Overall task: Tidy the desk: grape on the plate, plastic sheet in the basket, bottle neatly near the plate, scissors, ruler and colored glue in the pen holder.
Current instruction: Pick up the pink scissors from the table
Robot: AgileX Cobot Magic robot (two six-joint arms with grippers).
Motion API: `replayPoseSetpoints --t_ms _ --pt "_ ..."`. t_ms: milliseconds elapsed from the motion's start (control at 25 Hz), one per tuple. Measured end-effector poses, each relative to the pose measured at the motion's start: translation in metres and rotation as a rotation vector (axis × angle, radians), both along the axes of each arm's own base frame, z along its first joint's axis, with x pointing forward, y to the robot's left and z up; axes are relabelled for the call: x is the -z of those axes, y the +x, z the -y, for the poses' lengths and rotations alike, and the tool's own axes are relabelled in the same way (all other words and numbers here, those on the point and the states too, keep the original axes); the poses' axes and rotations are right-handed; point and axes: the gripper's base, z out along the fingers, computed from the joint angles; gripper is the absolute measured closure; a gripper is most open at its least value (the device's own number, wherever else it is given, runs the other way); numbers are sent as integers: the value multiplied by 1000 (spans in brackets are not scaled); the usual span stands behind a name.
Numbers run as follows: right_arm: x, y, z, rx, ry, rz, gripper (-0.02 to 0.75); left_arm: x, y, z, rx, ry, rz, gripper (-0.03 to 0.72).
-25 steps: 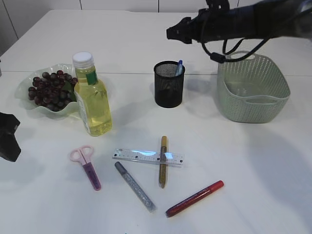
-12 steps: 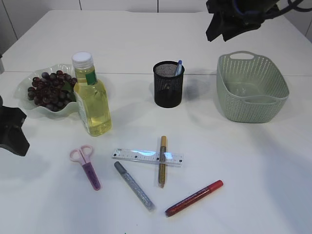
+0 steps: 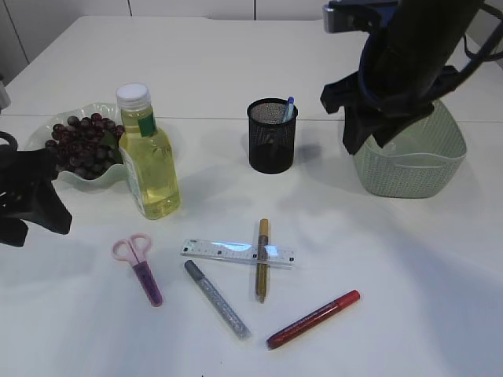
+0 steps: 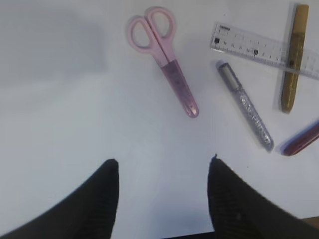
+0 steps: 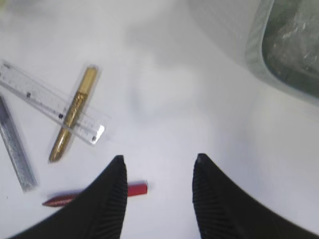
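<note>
grapes (image 3: pixel 75 141) sit on the plate (image 3: pixel 47 174); scissors (image 3: pixel 140 267), ruler (image 3: pixel 236 253) and glue pens (image 3: pixel 216 300) remain loose; both grippers (image 4: pixel 163 172) (image 5: pixel 157 169) are wide, empty.

Open table surrounds the scissors (image 3: pixel 139 267); the gold glue (image 3: pixel 262 259) lies across the ruler (image 3: pixel 237 253).

Both the left gripper (image 4: pixel 163 160) and right gripper (image 5: pixel 158 159) hang open, empty, above the table.

Setting: robot test lab arranged as an office desk. Evidence: bare white counter (image 3: pixel 236 63), two black robot arms, mesh pen holder (image 3: pixel 271 137), ruler (image 3: pixel 236 253).
</note>
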Motion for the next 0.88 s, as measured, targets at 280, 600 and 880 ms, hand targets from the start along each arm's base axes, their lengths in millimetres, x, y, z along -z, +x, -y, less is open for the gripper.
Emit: replayPoseSetpoints --t_ms 280,600,880 --pt "6 -36 4 -9 -44 -45 383 0 -4 25 -134 -1 18 273" --pt "-5 -51 14 -14 -80 -6 384 19 1 52 -404 11 -2 273" --pt "-5 -51 14 -14 -80 -6 383 62 13 59 -457 81 -126 287"
